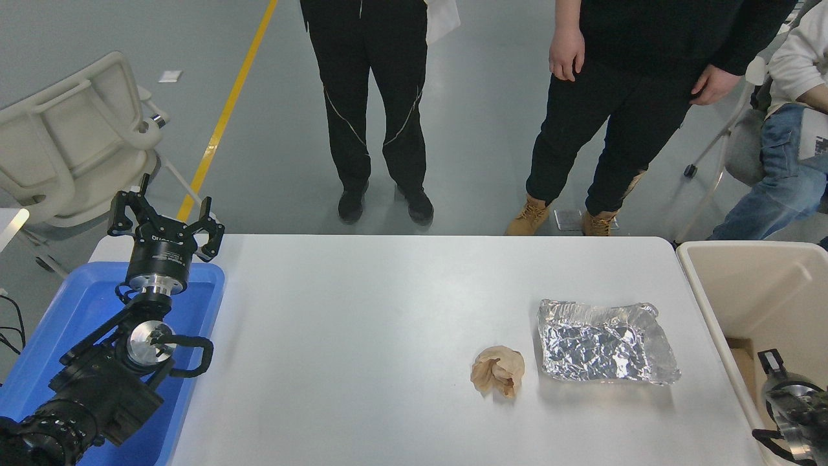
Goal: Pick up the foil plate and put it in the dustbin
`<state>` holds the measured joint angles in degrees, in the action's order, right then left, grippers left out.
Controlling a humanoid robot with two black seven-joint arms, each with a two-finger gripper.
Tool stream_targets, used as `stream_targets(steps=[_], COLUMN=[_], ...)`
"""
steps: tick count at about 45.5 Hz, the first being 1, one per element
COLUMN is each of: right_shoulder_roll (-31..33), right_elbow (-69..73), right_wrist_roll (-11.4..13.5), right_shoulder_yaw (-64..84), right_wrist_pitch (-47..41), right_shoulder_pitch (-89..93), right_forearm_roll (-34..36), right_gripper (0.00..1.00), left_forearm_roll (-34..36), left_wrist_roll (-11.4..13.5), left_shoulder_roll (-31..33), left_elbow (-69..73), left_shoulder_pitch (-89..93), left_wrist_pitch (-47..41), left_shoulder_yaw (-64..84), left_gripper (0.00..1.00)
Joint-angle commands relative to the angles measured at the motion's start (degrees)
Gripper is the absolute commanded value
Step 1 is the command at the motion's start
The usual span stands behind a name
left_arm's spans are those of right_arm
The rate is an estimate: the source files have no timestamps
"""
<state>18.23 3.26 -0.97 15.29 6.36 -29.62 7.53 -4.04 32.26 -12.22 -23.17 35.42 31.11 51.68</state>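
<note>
The foil plate [605, 343], a shiny crinkled silver tray, lies flat on the right part of the white table [388, 304]. The beige dustbin [744, 285] stands just off the table's right edge, its near wall right of the plate. My right arm [792, 408] shows only partly at the lower right corner, over the dustbin, well clear of the plate; its gripper's state cannot be told. My left gripper [165, 217] is open and empty, parked above the far edge of the blue tray at the lower left.
A crumpled tan paper ball [497, 370] lies just left of the foil plate. A shallow blue tray [71, 317] sits at the table's left end. Two people stand at the far side, a third sits at the upper right. A white chair [77, 129] stands at the far left.
</note>
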Motion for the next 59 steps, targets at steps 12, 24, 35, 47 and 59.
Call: stream_targets(steps=[12, 24, 35, 47, 59], right_shoulder_roll=[0.1, 0.0, 0.1, 0.1, 0.1], right_elbow=[0.0, 0.0, 0.0, 0.0, 0.0], right_wrist_roll=[0.0, 0.0, 0.0, 0.0, 0.0], right_shoulder_yaw=[0.0, 0.0, 0.0, 0.1, 0.0], right_wrist_pitch=[-0.1, 0.0, 0.0, -0.1, -0.1], right_shoulder_pitch=[0.1, 0.0, 0.2, 0.2, 0.2], right_forearm_roll=[-0.1, -0.1, 0.0, -0.1, -0.1], right_gripper=[0.00, 0.00, 0.00, 0.00, 0.00], left_forearm_roll=[0.0, 0.0, 0.0, 0.0, 0.0], left_wrist_roll=[0.0, 0.0, 0.0, 0.0, 0.0], left_shoulder_roll=[0.0, 0.0, 0.0, 0.0, 0.0], left_elbow=[0.0, 0.1, 0.1, 0.0, 0.1], left_shoulder_pitch=[0.0, 0.0, 0.0, 0.0, 0.0], left_wrist_pitch=[0.0, 0.0, 0.0, 0.0, 0.0], left_shoulder_yaw=[0.0, 0.0, 0.0, 0.0, 0.0], left_gripper=[0.99, 0.99, 0.99, 0.99, 0.99])
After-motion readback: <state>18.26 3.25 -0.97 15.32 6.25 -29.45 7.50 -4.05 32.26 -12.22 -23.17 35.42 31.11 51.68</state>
